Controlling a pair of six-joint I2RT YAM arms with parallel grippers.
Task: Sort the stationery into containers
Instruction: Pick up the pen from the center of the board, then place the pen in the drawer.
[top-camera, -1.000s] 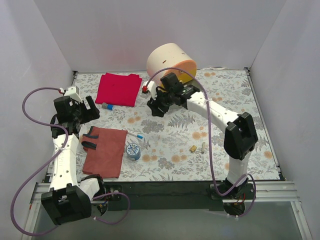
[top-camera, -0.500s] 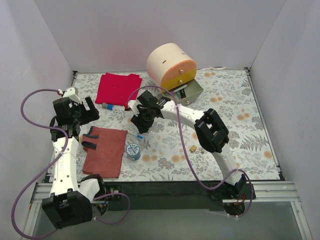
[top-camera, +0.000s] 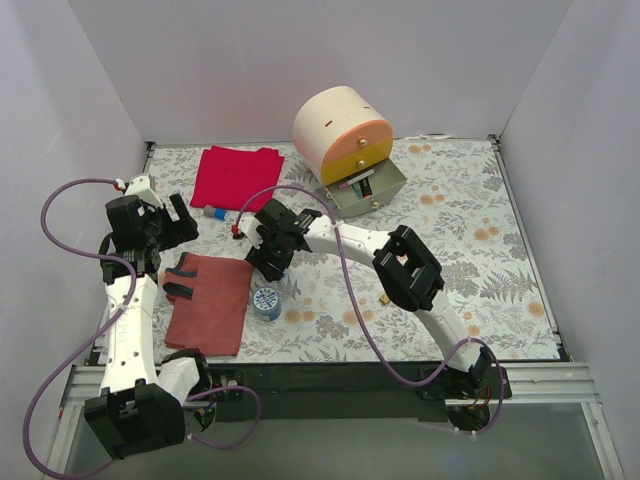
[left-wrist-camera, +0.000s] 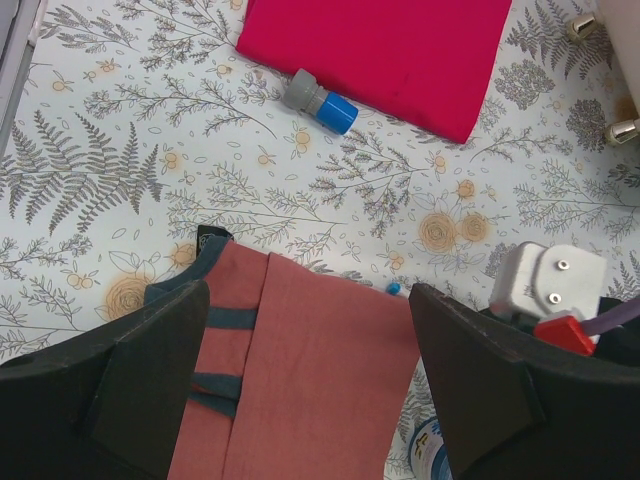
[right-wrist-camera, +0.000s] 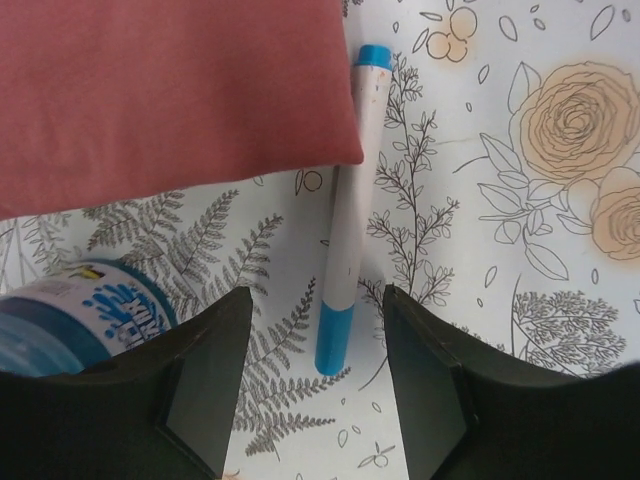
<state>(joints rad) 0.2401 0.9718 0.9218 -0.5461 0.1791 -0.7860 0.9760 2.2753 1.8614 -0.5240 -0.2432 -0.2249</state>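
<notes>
Right hand (right-wrist-camera: 315, 300): fingers apart, nothing held, straddling the white pen (right-wrist-camera: 345, 215) with blue ends. The pen lies on the tabletop (top-camera: 500, 220), touching the right edge of the rust cloth (right-wrist-camera: 170, 90), centre of the wrist view. Left hand (left-wrist-camera: 308, 295): fingers also apart and empty, hanging over the same cloth, mid left of the overhead view.

Progress, my estimate: early. The green drawer (top-camera: 367, 187) of the cream cabinet (top-camera: 330, 120), upper centre, is pulled out with something thin inside. The orange drawer (top-camera: 362, 133) and yellow drawer (top-camera: 358, 155) look closed. Left to sort: this pen, the round blue tin just below it, and a grey-and-blue capped piece (left-wrist-camera: 318, 101) beside the red cloth (left-wrist-camera: 380, 50).

Unclear: the drawer contents are too small to name. My right arm covers part of the tabletop; one tan speck (top-camera: 384, 298) shows beside it. Dark strips (left-wrist-camera: 215, 330) on the rust cloth: cannot identify. The round blue tin is cut off at the wrist view's lower left.
</notes>
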